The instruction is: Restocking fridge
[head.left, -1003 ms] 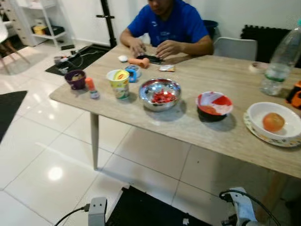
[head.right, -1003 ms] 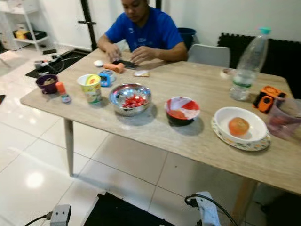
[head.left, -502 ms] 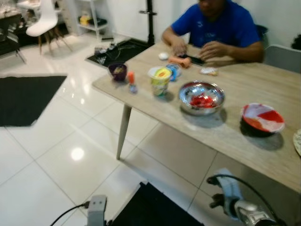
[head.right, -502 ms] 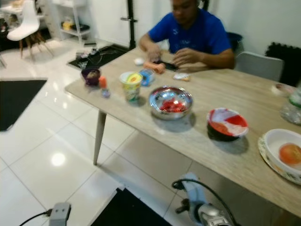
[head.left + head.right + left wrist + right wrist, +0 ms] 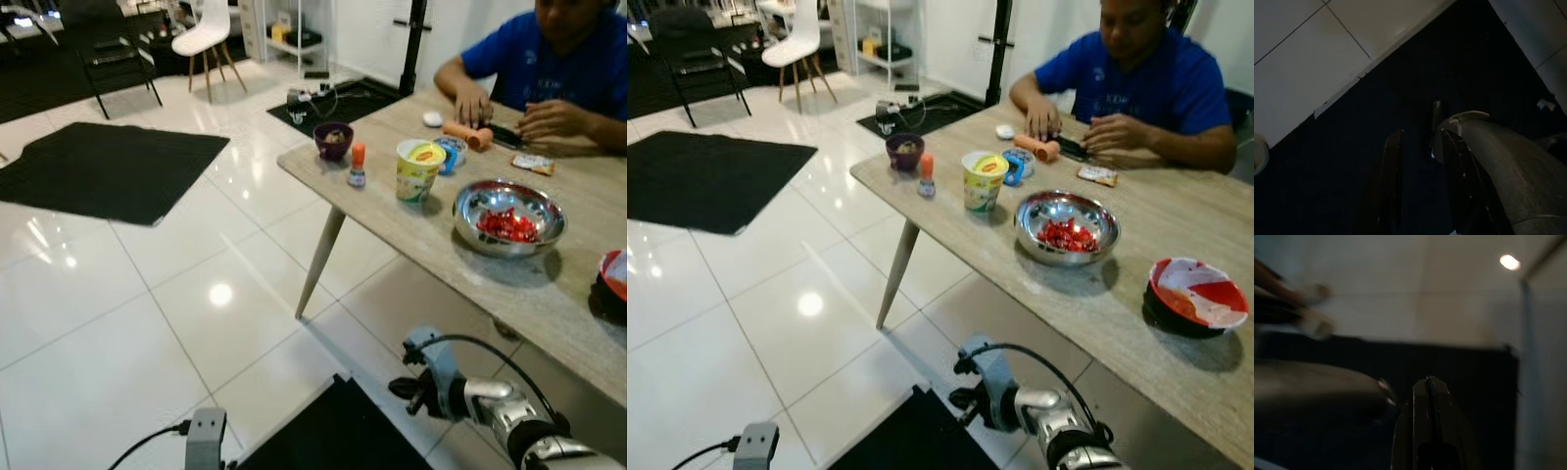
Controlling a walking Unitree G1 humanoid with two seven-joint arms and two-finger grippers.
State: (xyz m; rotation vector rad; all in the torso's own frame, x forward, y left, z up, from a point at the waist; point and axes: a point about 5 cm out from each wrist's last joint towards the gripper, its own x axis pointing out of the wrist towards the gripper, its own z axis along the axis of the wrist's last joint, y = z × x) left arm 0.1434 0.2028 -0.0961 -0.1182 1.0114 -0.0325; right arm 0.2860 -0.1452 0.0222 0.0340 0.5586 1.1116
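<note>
A: So which step of the restocking is this?

B: My guess is travel. Both arms hang low with nothing in them, and no fridge is anywhere to be seen. The robot stands on the white tiled floor (image 5: pixel 118 323) off the table's (image 5: pixel 1176 362) near edge, facing along it toward the far left corner.

A: And the grippers?

B: The left gripper (image 5: pixel 1420 161) hangs over a dark mat (image 5: pixel 1352 147), fingers apart, nothing between them. The right gripper (image 5: pixel 1429 396) has its fingers pressed together, also empty. The right arm (image 5: pixel 490 406) shows low beside the table's near edge.

A: What's there to restock with?

B: Near the left corner sit a purple cup (image 5: pixel 333 140), a small orange-capped bottle (image 5: pixel 358 166) and a yellow tub (image 5: pixel 418 168). Further along are a steel bowl of red pieces (image 5: pixel 508 216) and a red-and-white bowl (image 5: pixel 1197 296) toward the right end. A person in a blue shirt (image 5: pixel 1146 83) sits at the far side, hands by a phone.

A: Next move?

B: Likely either turning back to the table to pick an item, or carrying on to find the fridge. For a pick, the right gripper would have to open and rise above the table's edge first
</note>
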